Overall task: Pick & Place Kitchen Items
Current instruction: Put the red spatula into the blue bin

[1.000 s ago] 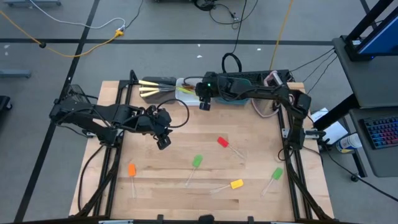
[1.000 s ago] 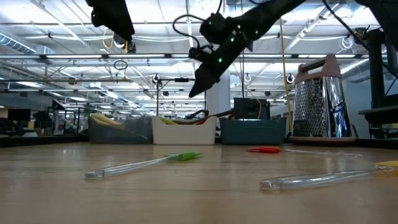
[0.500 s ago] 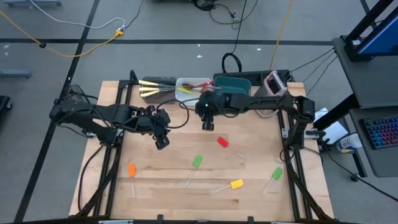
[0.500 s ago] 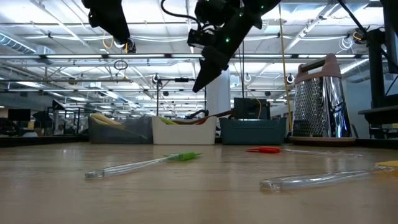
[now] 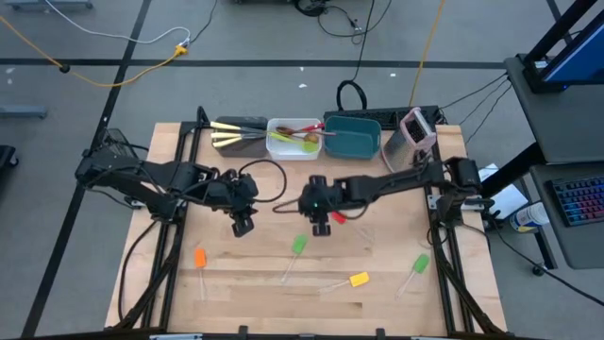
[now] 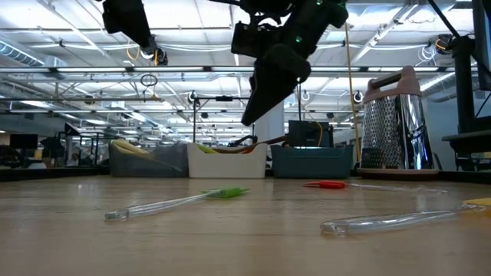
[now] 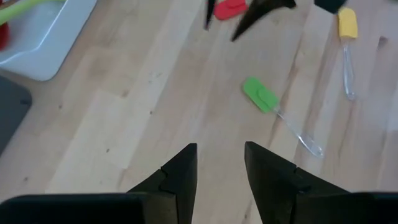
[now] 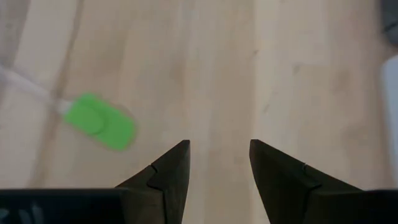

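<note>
The right gripper (image 5: pixel 322 225) hangs above the middle of the table with its fingers (image 8: pixel 171 168) parted and empty, bare wood showing between them; that spread suits a slim handle, so I judge it is lining up for a pick. A green spatula (image 8: pixel 99 121) lies off to one side of the fingers, near but not between them, and a red spatula (image 5: pixel 339 216) lies just beside the gripper in the overhead view, partly hidden by the arm, so which one it is after is hard to say. The left gripper (image 5: pixel 242 227) waits above the table, fingers (image 7: pixel 180 171) likewise apart and holding nothing, the same green spatula ahead of its tips. An orange spatula (image 5: pixel 199 257), a yellow spatula (image 5: pixel 359 280) and a second green spatula (image 5: pixel 420 263) lie scattered well apart from both grippers, still to be collected. The white tub (image 5: pixel 274 148) already holds several utensils.
</note>
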Tool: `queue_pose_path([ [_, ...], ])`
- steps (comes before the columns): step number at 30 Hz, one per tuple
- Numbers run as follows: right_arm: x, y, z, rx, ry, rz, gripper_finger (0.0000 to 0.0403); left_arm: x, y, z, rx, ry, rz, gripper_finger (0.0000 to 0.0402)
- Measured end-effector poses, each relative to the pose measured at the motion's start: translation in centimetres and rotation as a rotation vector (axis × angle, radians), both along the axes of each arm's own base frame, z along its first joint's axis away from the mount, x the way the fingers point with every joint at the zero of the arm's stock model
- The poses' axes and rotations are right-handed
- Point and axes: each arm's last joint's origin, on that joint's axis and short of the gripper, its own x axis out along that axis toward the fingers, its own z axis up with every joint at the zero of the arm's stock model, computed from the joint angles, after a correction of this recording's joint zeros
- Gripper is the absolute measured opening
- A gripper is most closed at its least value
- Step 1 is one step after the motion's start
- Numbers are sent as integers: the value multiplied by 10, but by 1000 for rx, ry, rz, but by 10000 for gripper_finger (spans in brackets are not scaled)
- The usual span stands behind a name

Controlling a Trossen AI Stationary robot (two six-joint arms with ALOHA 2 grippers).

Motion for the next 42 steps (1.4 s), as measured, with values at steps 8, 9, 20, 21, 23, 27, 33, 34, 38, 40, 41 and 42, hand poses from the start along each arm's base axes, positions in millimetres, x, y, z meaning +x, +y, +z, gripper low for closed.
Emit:
queue_pose_path([
  [8, -14, 18, -22, 114, 81, -143, 162, -1, -7, 0, -12, -2, -9, 136],
  [9, -16, 17, -25, 116, 90, -174, 162, -1, -7, 0, -12, -2, -10, 136],
  [20, -49, 4, -60, 179, 295, -506, 162, -2, -12, 0, 12, -8, -18, 136],
  [21, -52, 3, -63, 184, 307, -527, 162, -2, -11, 0, 16, -9, -15, 136],
  [23, -57, 0, -64, 193, 325, -569, 162, -2, -11, 0, 17, -9, -14, 136],
  [27, -63, -5, -68, 202, 340, -617, 162, -2, -11, 0, 18, -9, -14, 136],
  [33, -68, -13, -76, 213, 333, -649, 162, -2, -11, 0, 39, -12, -15, 136],
  [34, -69, -14, -78, 216, 327, -651, 163, -2, -11, 0, 43, -12, -18, 136],
  [38, -72, -18, -85, 222, 313, -638, 172, -2, -11, 0, 52, -11, -31, 136],
  [40, -73, -19, -86, 222, 311, -636, 181, -2, -11, 0, 52, -11, -31, 136],
  [41, -73, -19, -87, 221, 310, -638, 186, -2, -11, 0, 51, -11, -30, 136],
  [42, -73, -19, -87, 221, 310, -638, 191, -2, -11, 0, 52, -10, -31, 136],
])
